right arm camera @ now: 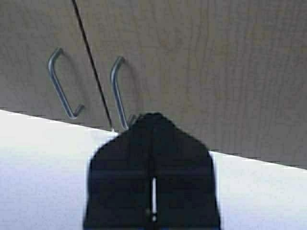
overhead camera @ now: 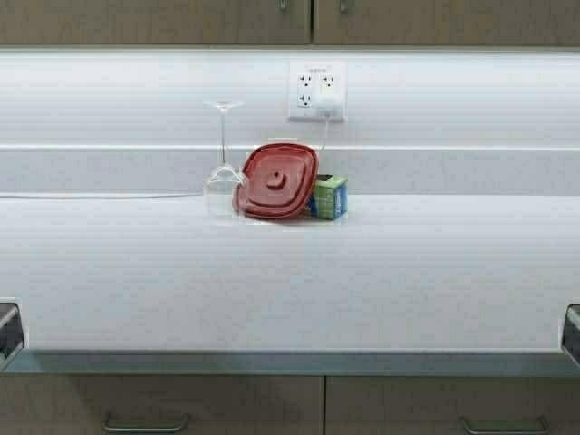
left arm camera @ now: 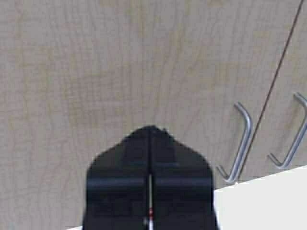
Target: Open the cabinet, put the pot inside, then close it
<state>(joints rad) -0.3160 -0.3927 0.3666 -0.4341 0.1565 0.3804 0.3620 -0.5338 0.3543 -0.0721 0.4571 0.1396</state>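
The pot is out of view. The cabinet (overhead camera: pixel 154 23) hangs above the counter, and both its tan doors are shut. My left gripper (left arm camera: pixel 150 129) is shut and empty, pointing up at the left door (left arm camera: pixel 120 62), with the two bar handles (left arm camera: pixel 240 143) off to one side. My right gripper (right arm camera: pixel 153 116) is shut and empty, pointing up at the right door (right arm camera: pixel 216 62), close to that door's handle (right arm camera: pixel 120 91). In the high view only dark bits of the left arm (overhead camera: pixel 7 331) and the right arm (overhead camera: pixel 573 331) show, low at the frame's side edges.
A red plastic lid (overhead camera: pixel 277 180) leans on the back wall with an upturned wine glass (overhead camera: pixel 223 172) to its left and a green-blue box (overhead camera: pixel 329 197) to its right. A wall outlet (overhead camera: pixel 316 91) holds a white plug. The white counter (overhead camera: pixel 290 281) ends at a grey front edge above drawers.
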